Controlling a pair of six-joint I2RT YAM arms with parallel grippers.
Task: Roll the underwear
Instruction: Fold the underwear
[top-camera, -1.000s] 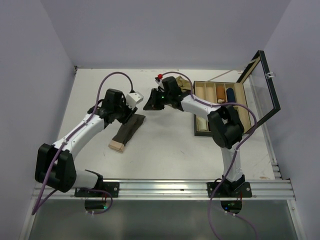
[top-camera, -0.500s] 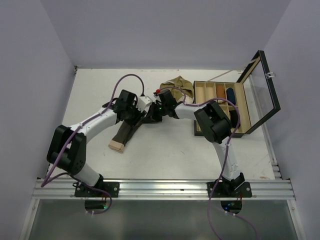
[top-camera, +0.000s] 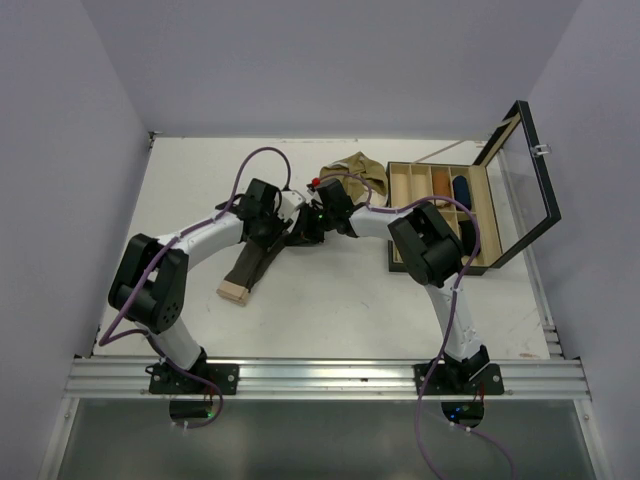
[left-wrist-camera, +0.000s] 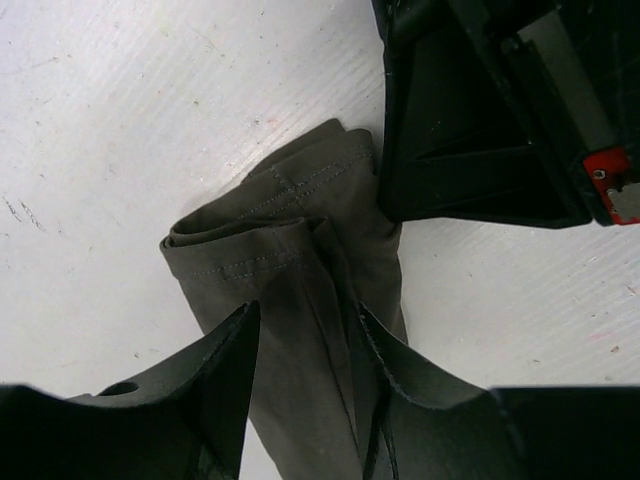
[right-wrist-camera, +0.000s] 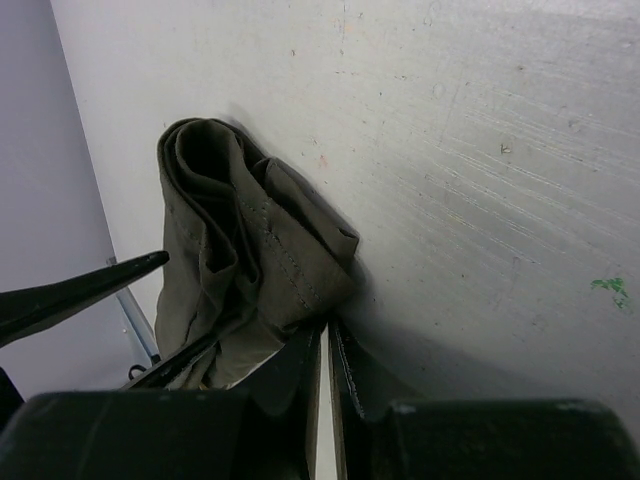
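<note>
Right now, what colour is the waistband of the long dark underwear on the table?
Beige. The waistband shows best in the top external view.

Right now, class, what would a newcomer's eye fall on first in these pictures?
Both grippers meet over the far end of the dark brown cloth boxer briefs, folded into a long strip at mid-table: the left gripper straddles it, open, and the right gripper seems to pinch its edge. Next come the open black compartmented box on the right and the crumpled olive-tan cloth briefs just left of it.
</note>
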